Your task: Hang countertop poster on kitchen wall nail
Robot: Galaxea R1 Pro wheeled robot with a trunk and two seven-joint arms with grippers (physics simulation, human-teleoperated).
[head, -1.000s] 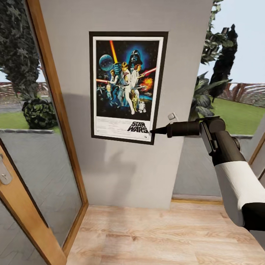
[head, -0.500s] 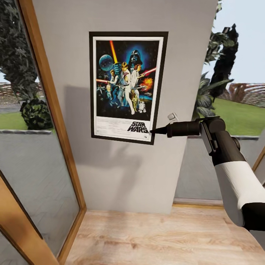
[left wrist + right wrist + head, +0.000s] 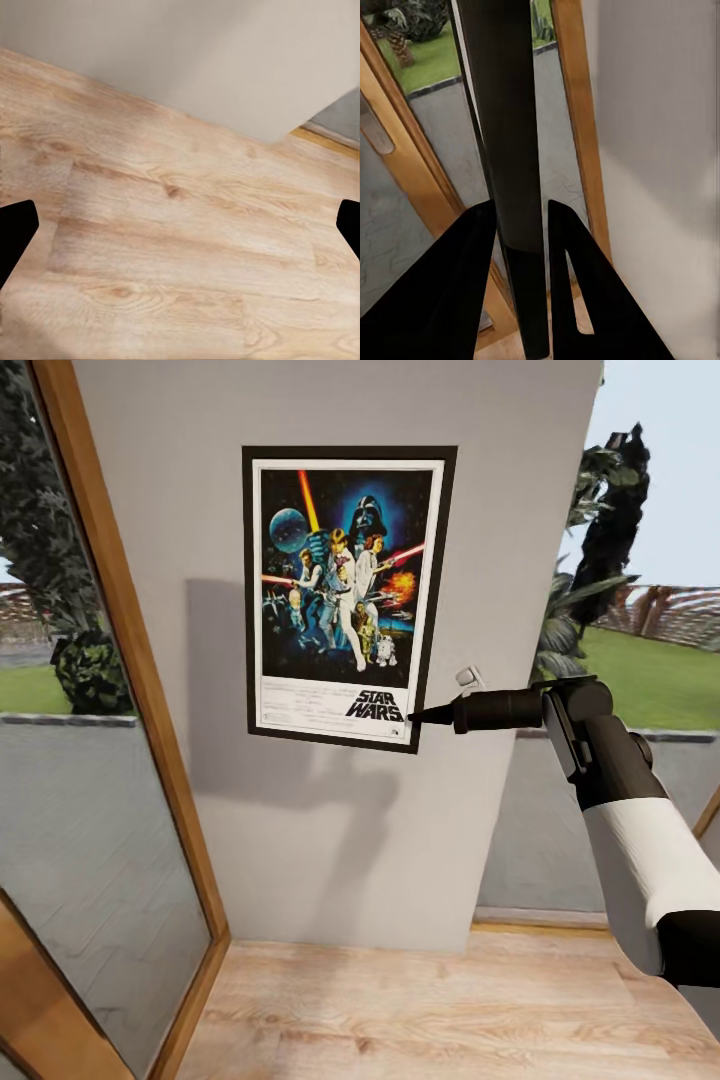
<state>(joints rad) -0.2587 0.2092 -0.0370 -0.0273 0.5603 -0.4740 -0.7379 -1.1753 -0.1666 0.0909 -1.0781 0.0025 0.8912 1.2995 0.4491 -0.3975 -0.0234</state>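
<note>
You have the poster (image 3: 348, 597) off the countertop and in the air in front of the grey wall panel (image 3: 330, 830) between the wood-framed glass door (image 3: 95, 790) and the window onto the garden, but the carrying part of the job is not finished. It sits upright and square in the head view, face toward you, its black frame clear of the wall. Your right gripper (image 3: 415, 715) reaches in from the side and meets the poster at its lower right corner; in the right wrist view the right gripper (image 3: 521, 247) has its jaws closed on the dark edge of the frame, one finger on each side of it, so you are pinching the poster there. I cannot see a nail anywhere: if one is there, the poster covers it, but the frame is not yet caught on it and is only held in place by your grip. A small pale piece (image 3: 468, 678) shows just beside the right forearm, too small to identify. Your left gripper (image 3: 180, 225) hangs over the wooden floor (image 3: 172, 247) with its jaws spread wide and nothing between them. What is left, as I judge it, is to carry the poster to a wall nail and hang it, then release the corner and draw the right arm clear without dragging the frame sideways.
</note>
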